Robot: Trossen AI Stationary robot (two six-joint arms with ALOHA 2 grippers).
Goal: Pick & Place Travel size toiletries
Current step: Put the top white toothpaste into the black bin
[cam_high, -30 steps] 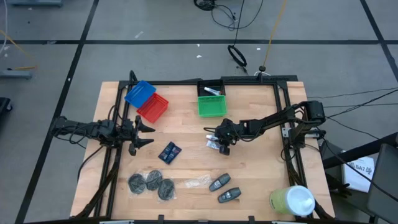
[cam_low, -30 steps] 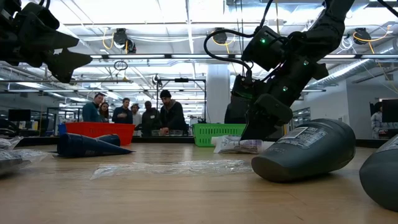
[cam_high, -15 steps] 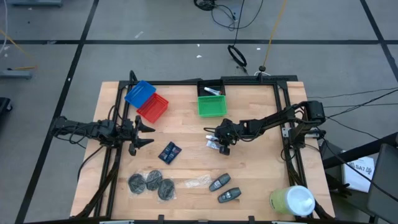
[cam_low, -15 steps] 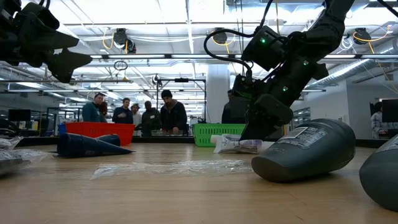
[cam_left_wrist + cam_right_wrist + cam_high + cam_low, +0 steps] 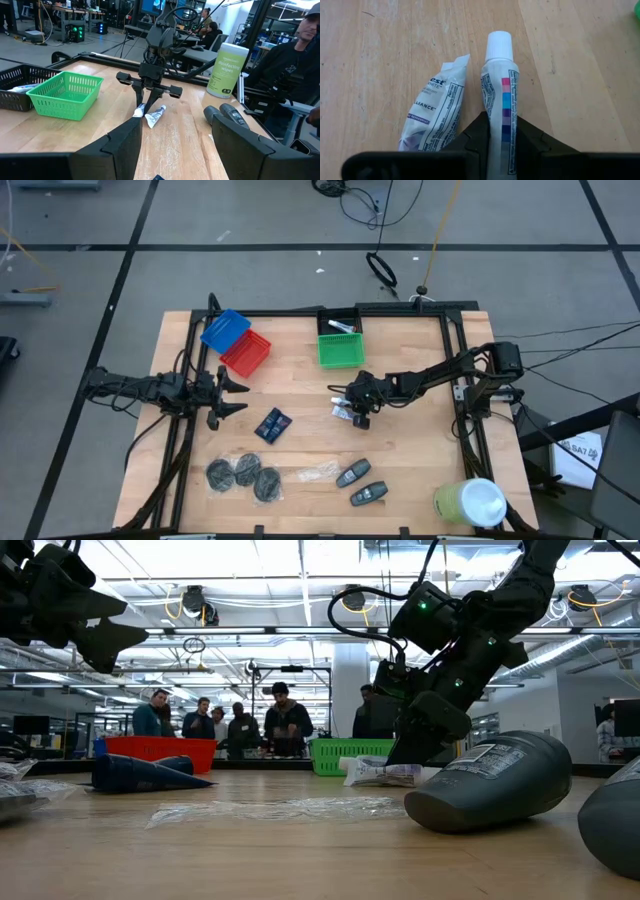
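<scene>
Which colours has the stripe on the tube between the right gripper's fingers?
Pink, blue, purple and dark blue blocks on the white tube; the right wrist view shows it best.

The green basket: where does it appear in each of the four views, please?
High view: green basket at the table's far edge, centre.
Low view: mid-picture, behind the right gripper.
Left wrist view: at the left.
Right wrist view: only a green sliver at the upper right corner, probably the basket.
Shared landmark: the toothpaste tubes under the right gripper.

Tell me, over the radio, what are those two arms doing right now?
Right gripper down on the table, shut on capped tube. Second tube lies loose alongside. Left gripper open, waiting at table's left. Green basket unobstructed.
</scene>
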